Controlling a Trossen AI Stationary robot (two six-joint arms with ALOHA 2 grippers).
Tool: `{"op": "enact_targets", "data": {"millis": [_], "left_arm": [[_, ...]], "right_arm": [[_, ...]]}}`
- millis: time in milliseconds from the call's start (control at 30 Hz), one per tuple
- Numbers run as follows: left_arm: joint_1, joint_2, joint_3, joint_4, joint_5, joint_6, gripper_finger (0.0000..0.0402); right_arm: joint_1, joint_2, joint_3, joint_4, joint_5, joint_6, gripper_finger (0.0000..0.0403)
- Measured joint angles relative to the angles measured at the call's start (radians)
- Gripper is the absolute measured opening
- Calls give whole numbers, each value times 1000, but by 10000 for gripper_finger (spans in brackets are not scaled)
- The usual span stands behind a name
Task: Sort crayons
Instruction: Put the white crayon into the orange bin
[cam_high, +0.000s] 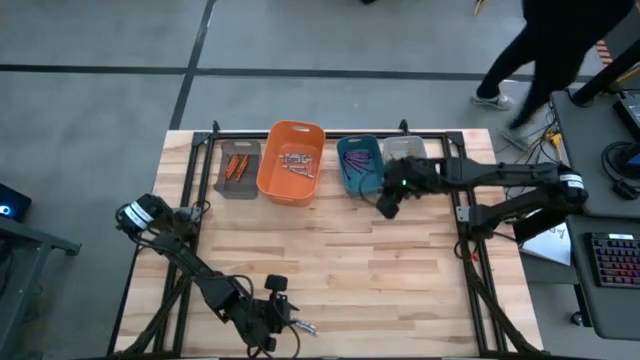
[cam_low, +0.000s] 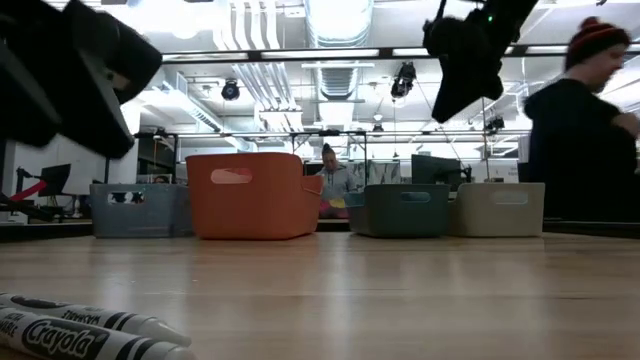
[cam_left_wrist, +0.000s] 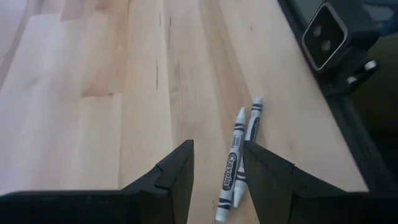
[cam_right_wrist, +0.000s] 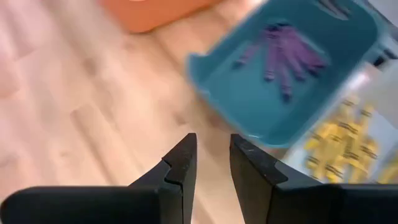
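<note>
My left gripper (cam_left_wrist: 217, 171) hovers with fingers spread and empty at the bottom centre of the high view, just over two white crayons (cam_left_wrist: 239, 155) lying side by side. I should centre on one crayon and descend straight. My right gripper (cam_right_wrist: 211, 165), slightly parted and holding nothing, hangs by the teal bin (cam_right_wrist: 292, 68). Its wrist view shows the purple crayons (cam_right_wrist: 286, 53) inside.

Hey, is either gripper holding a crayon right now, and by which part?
Nothing is held. Left gripper is open above two white crayons; right gripper is empty beside the teal bin.
</note>
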Motion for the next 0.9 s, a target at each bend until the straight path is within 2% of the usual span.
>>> {"op": "enact_targets", "data": {"millis": [167, 367, 533, 633, 900], "left_arm": [[0, 22, 0, 17, -2, -26, 123], [2, 43, 0, 31, -3, -27, 154], [3, 58, 0, 43, -4, -18, 174], [5, 65, 0, 46, -5, -18, 176], [14, 107, -1, 102, -3, -17, 173]], "right_arm": [[147, 8, -24, 109, 9, 3, 87], [328, 8, -102, 336, 71, -3, 79], [446, 17, -194, 534, 78, -4, 82], [490, 27, -240, 650, 78, -4, 80], [535, 98, -256, 732, 104, -2, 84]]}}
